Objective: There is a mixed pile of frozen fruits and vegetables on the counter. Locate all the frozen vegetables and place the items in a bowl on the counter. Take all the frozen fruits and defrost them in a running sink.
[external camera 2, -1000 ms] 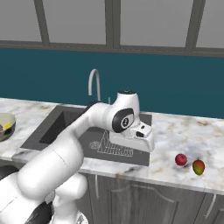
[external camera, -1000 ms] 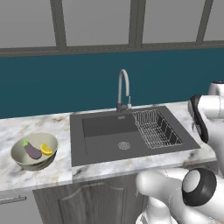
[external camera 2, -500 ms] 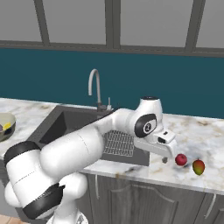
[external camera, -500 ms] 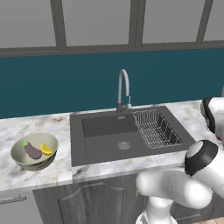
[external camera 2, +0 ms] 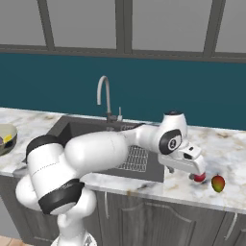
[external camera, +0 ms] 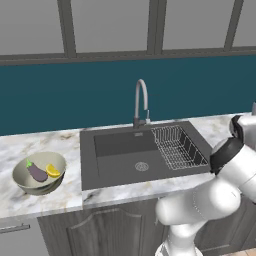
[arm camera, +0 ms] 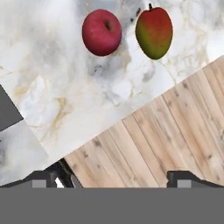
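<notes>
Two frozen fruits [arm camera: 127, 31] lie near the counter [arm camera: 65, 87] edge, beyond the spread pincer [arm camera: 113, 177].

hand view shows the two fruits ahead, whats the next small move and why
Probably ease the open end effector forward until the red apple sits between its fingertips, then lower onto it. The apple and the mango beside it lie on the counter beyond the fingertips, nothing is held yet, and the eggplant already sits in the bowl, so the fruits for the sink look like what is left.
</notes>
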